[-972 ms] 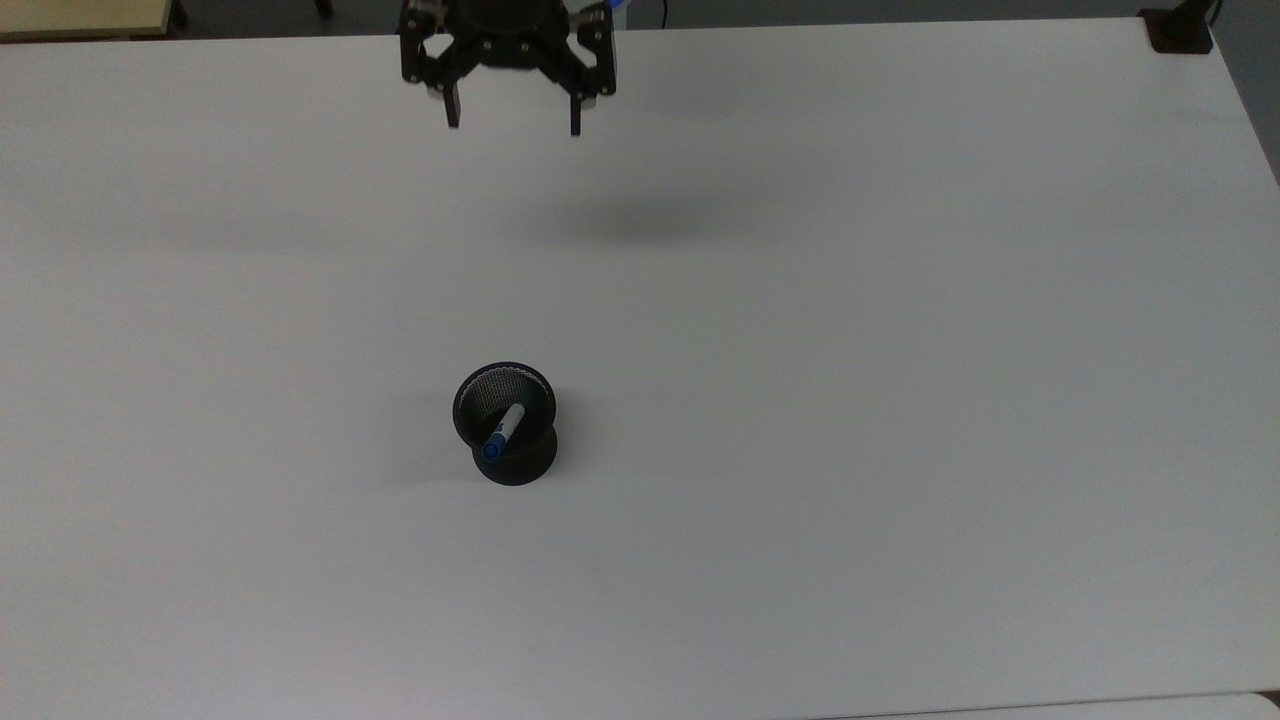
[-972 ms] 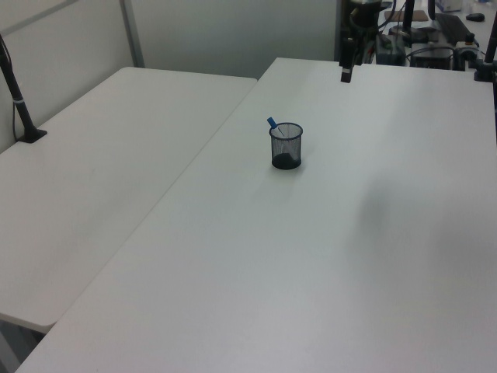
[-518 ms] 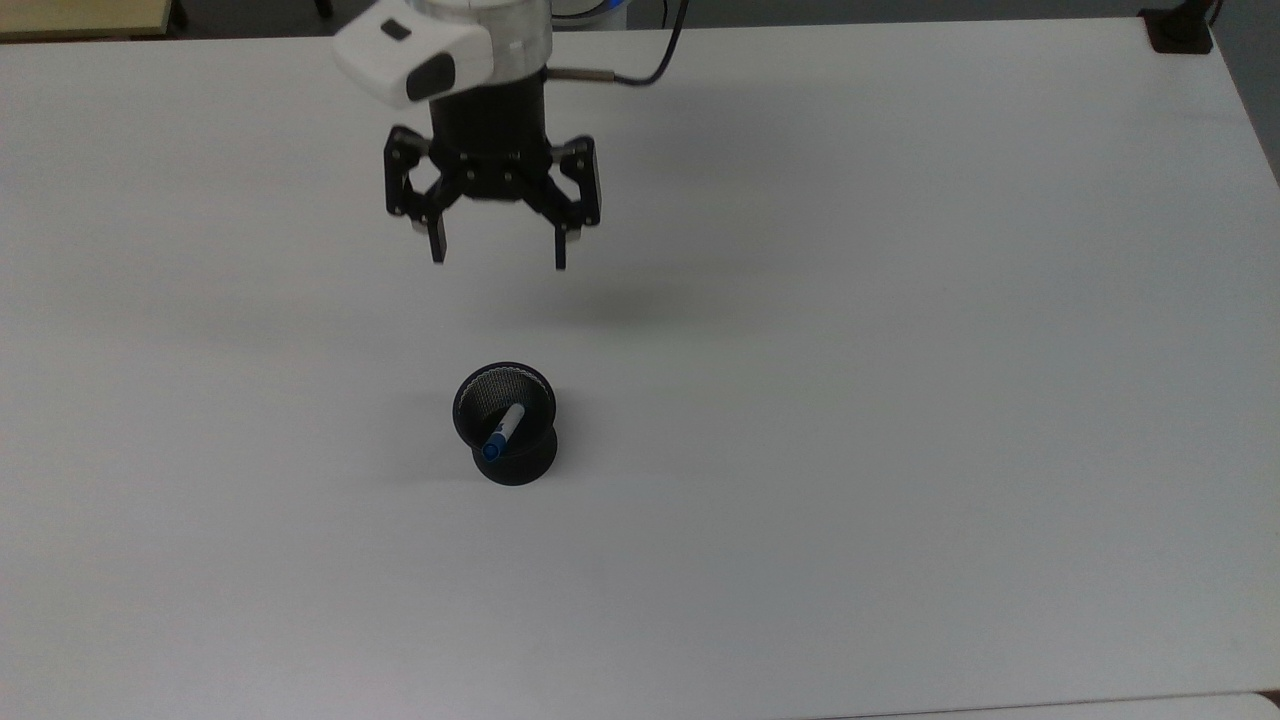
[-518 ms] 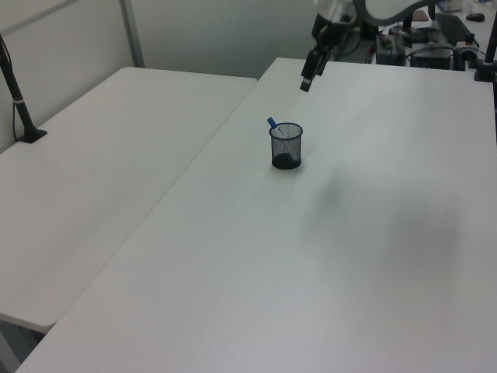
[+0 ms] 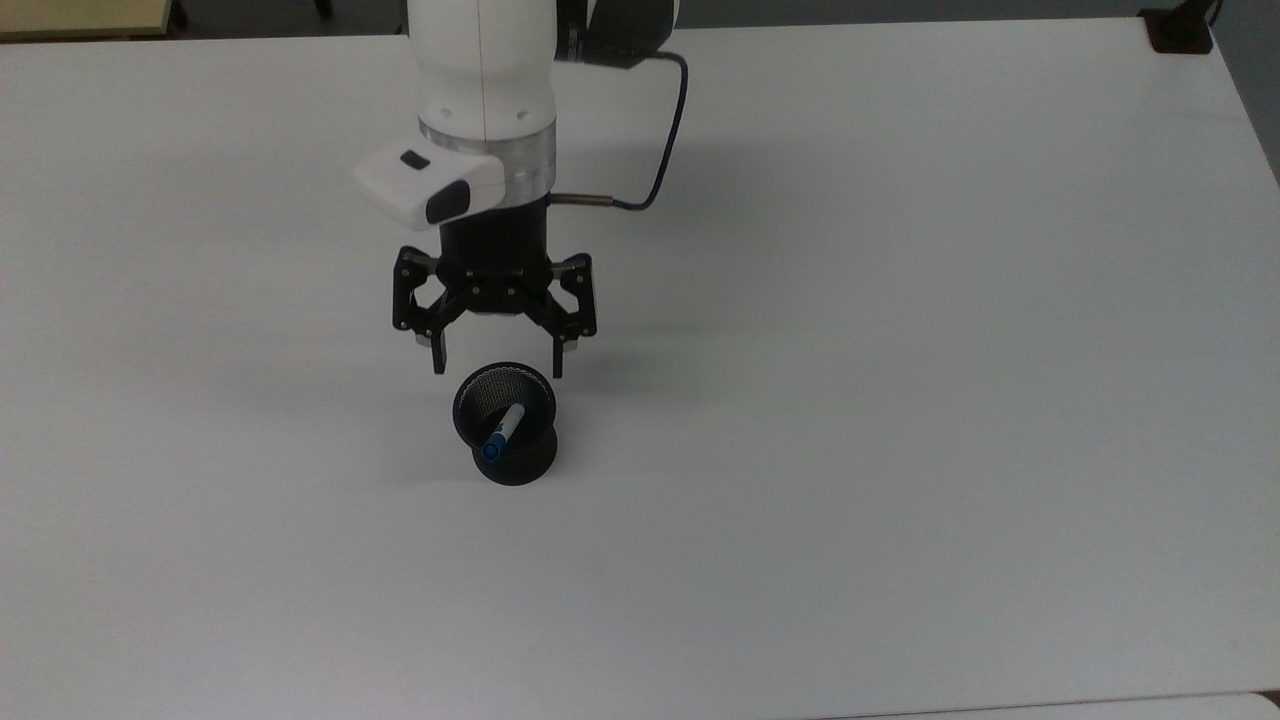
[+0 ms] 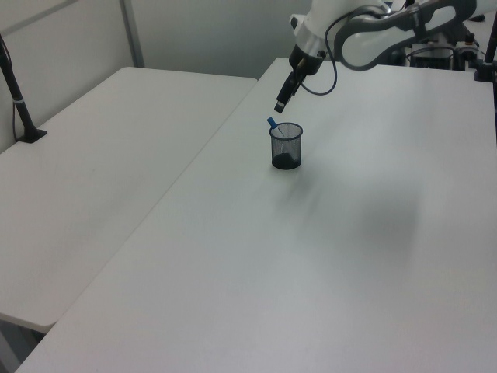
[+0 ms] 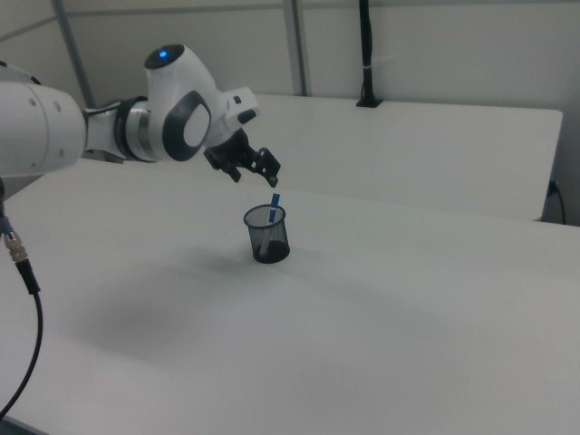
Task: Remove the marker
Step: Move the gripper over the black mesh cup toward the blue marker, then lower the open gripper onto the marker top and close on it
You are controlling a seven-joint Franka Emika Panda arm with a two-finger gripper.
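Fingers [image 5: 497, 372] spread wide, empty, seemingly above marker [image 5: 502, 432]; right view shows gap.

The gripper [image 5: 496, 365] hangs spread above the marker [image 5: 503, 431] in its cup [image 5: 515, 462].

Even, diffuse overhead lighting; the white table [image 5: 900, 400] reads pale grey in the top view, slightly darker toward the upper corners, with no glare spots. Shadows are soft-edged: a faint smudge lies on the table beside the black mesh cup [image 5: 505, 425] in the top view, and a broad blurred shadow of the arm [image 6: 388, 31] falls on the left view's right. Fine detail is soft, and the cup's mesh shows grain.
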